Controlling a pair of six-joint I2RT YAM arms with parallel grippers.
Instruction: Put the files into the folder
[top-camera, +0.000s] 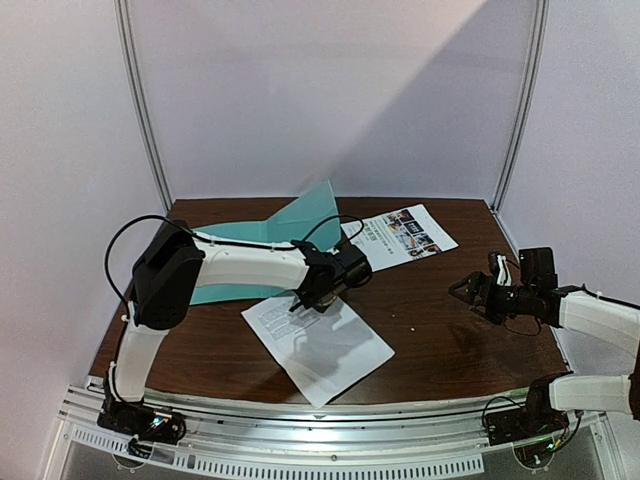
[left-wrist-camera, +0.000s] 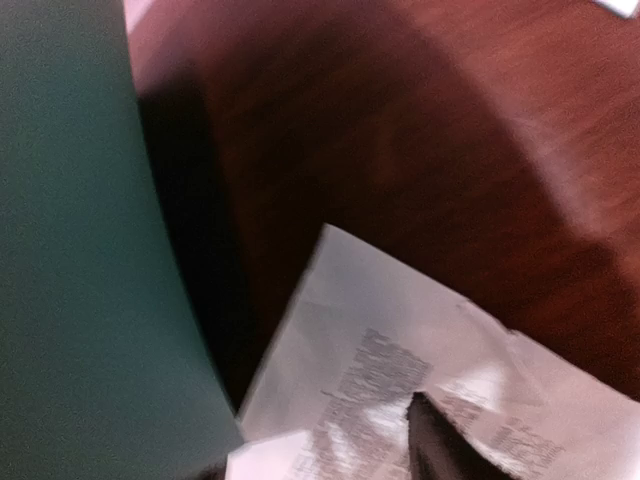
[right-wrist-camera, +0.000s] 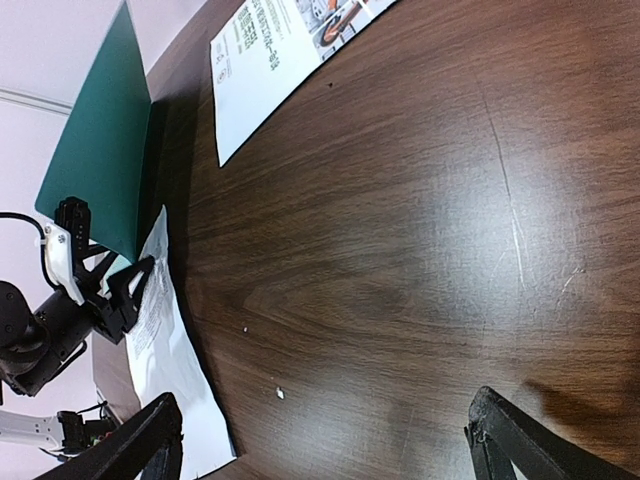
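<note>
The teal folder (top-camera: 240, 262) lies open at the back left, its cover (top-camera: 312, 214) standing up; it also shows in the left wrist view (left-wrist-camera: 70, 250) and the right wrist view (right-wrist-camera: 100, 170). The plain white sheet (top-camera: 322, 342) lies in front of it. My left gripper (top-camera: 312, 292) is down on that sheet's far edge; the paper (left-wrist-camera: 400, 370) is rumpled around one dark fingertip (left-wrist-camera: 435, 450). The colour sheet (top-camera: 400, 235) lies flat at the back, seen in the right wrist view too (right-wrist-camera: 270, 60). My right gripper (top-camera: 463, 290) hovers open and empty (right-wrist-camera: 330, 445).
The brown wooden table (top-camera: 440, 340) is walled in by pale panels with metal posts (top-camera: 140, 100) at the back corners. A perforated metal rail (top-camera: 330, 420) runs along the near edge. Small white crumbs (right-wrist-camera: 279, 393) lie on the wood.
</note>
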